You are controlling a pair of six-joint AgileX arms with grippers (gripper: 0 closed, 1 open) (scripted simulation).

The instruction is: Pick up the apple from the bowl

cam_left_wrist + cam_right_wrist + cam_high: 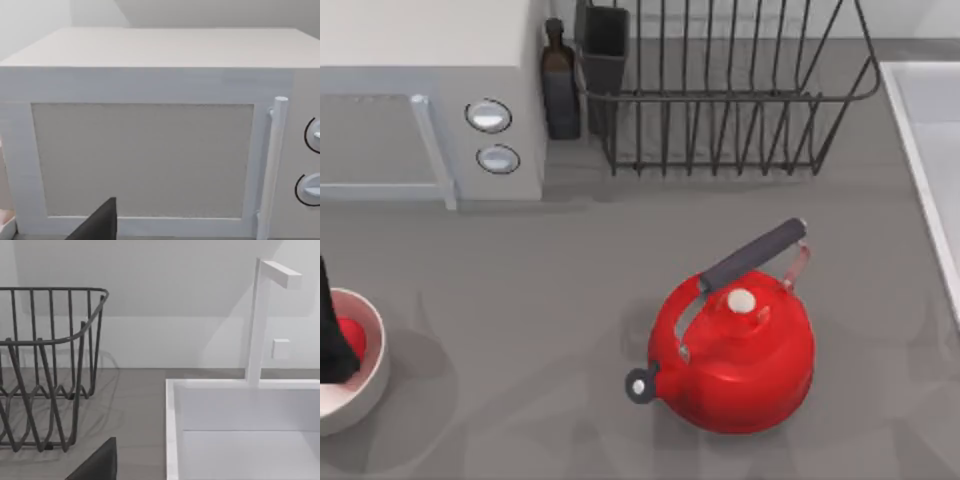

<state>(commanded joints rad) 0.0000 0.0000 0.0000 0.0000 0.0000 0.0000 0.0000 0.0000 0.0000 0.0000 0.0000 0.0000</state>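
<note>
At the far left edge of the table, the white bowl (365,385) sits cut off by the top view's border, and the apple (352,338) lies inside it, toward the back right part of the pale interior. The left gripper (332,345) — a dark shape coming in from the left edge — hangs over the bowl just beside the apple, partly covering it; whether its fingers are spread or closed around the fruit cannot be told. Behind the bowl stands a pale microwave (430,100) with two round knobs, which the left wrist view faces head-on. Next to it is a dark bottle (560,85), then a wire dish rack (720,90) along the back. In front, near the middle of the table, stands a glossy red kettle (735,350) with a dark handle — well apart from the bowl. At the right edge lies a white sink (930,150), seen in the right wrist view with its faucet (260,320).
</note>
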